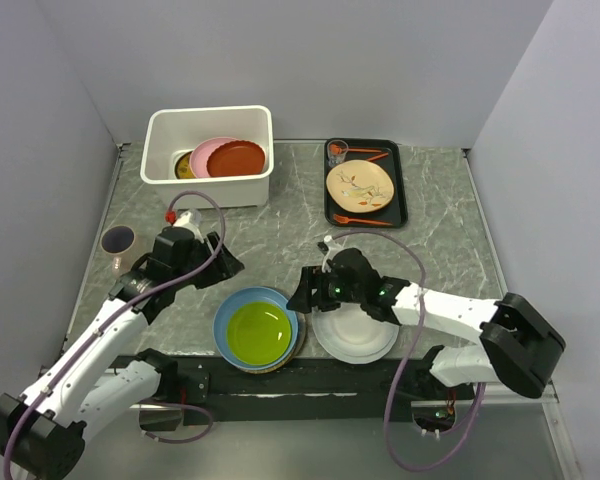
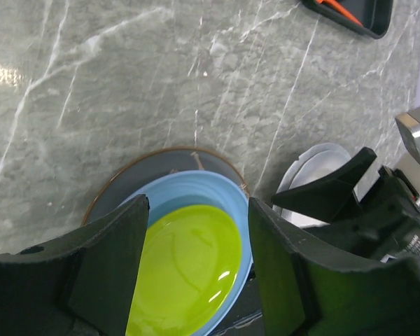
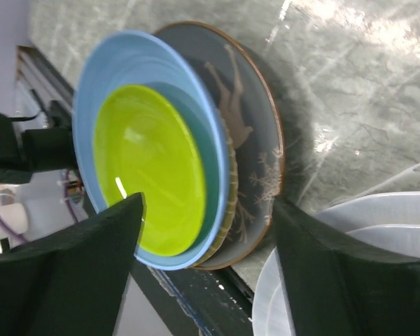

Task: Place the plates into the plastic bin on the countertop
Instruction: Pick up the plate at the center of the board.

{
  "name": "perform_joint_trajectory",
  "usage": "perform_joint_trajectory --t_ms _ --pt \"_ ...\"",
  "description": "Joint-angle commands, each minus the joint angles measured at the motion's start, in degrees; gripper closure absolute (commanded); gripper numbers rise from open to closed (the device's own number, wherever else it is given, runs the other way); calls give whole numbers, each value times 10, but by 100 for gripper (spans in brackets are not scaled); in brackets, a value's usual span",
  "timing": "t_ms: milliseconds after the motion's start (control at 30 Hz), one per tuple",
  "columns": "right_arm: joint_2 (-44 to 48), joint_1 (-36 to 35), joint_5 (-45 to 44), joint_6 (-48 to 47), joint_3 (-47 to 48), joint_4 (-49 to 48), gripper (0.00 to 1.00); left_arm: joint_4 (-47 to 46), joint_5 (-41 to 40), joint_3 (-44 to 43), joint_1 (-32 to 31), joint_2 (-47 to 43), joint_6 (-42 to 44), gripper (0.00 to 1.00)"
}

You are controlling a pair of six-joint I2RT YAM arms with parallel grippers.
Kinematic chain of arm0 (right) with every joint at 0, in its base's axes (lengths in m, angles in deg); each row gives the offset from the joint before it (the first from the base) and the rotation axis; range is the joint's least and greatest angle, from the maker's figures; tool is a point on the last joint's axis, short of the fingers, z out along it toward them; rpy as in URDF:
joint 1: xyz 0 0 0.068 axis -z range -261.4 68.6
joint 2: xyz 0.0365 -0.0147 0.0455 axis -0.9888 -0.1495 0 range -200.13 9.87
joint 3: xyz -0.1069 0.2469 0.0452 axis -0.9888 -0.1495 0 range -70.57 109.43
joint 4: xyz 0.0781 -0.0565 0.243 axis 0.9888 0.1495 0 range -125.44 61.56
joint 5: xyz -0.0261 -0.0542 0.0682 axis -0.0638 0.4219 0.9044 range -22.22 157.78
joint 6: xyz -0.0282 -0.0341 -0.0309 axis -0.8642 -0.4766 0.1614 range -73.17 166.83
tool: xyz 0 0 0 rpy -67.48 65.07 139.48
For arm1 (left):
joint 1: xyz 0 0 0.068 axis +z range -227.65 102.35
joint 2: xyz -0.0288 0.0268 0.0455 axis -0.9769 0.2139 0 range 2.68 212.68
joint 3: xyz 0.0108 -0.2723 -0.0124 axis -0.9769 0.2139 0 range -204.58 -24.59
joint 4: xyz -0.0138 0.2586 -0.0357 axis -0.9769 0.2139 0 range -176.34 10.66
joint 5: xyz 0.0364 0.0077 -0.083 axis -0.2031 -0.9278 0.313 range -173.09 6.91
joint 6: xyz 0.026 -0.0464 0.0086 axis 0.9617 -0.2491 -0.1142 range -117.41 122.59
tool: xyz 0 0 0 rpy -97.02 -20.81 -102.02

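The plates (image 1: 258,331) not yet binned sat at the lower centre of the overhead view, close to the near edge of the countertop (image 1: 280,225). They formed a stack, with a lime green plate (image 3: 143,164) in a blue plate (image 3: 101,66) on a dark deer-printed plate (image 3: 248,119), and white plates (image 1: 358,338) lay just right of it. The plastic bin (image 1: 210,185) stood at the upper left and held a pink plate (image 1: 208,152) and a red-brown plate (image 1: 238,157) leaning together. The left gripper (image 2: 196,217) hovered over the stack's upper-left side with its jaws spread fairly wide and nothing between them. The right gripper (image 3: 208,210) faced the stack from the right, also parted and empty, with the white plates just beside one finger. The main risk looked like crowding: both grippers pointed at the same stack from opposite sides and could knock into each other over it. A pinch on the smooth lime rim might slip, or catch the blue rim beneath and drag the pile toward the table edge. The right finger could also scrape the white plates. A plate dropped onto those tilted in the bin might clatter or chip.
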Motion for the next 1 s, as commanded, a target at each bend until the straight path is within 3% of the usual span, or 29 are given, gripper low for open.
perform_joint_trajectory --t_ms 0,67,367,700,967 --pt "-30 -8 -15 -2 33 -12 28 28 -19 -5 -5 -23 -6 36" --pt "-46 -9 -10 -1 37 -22 36 33 -17 0 -6 -27 -6 36" --pt "-99 -16 2 -3 65 -27 54 41 -3 6 -8 -28 5 36" --pt "-136 -16 -20 -7 84 -16 92 27 27 15 -19 -11 8 36" --pt "-118 -15 -87 4 85 21 100 17 39 20 -35 15 13 37"
